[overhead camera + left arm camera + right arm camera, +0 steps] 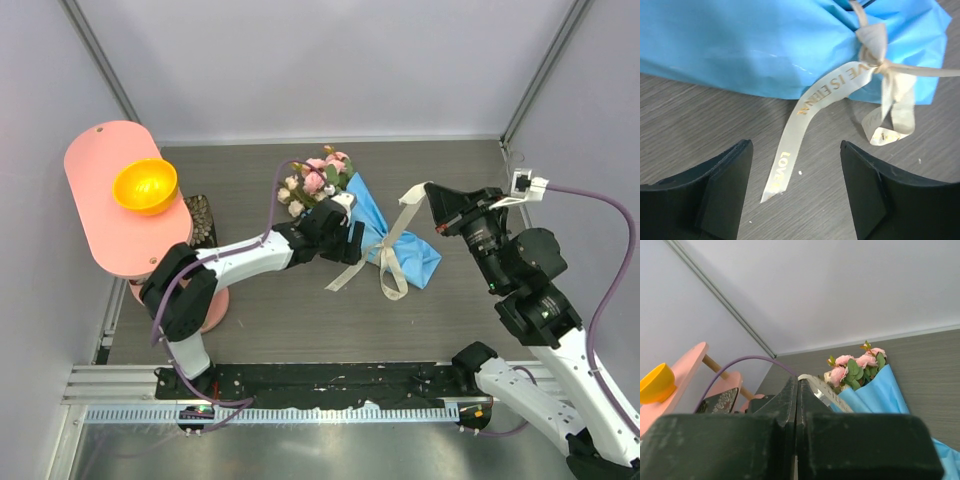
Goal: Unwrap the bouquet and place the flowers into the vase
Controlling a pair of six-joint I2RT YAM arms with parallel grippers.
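Desk (260, 320) from above: left arm (240, 262) reaches low to the bouquet (370, 210) lying on its side mid-desk; right arm (520, 265) is raised, tip at the ribbon (398, 218) end.
Left wrist: left fingers (725, 190) spread, straddling a loose ribbon tail.
Right wrist: right fingers (785, 405) pressed together, pinching the ribbon; flowers (860, 361) beyond.

Bouquet laid mid-bench, shelf at the left.
The bouquet (365, 205) is laid at mid-frame on the bench (300, 320), with the flowers (315, 180) toward the upper left and the wrapped end toward the lower right. Its ribbon (388, 262) is trailed toward the lower edge; one tail is placed between the spread left fingers (722, 190), and one strand is pinched in the right fingers (445, 200) at right. At upper left a bowl (145, 185) is set on a raised shelf (95, 230), with a vase (200, 215) tucked just to its right.
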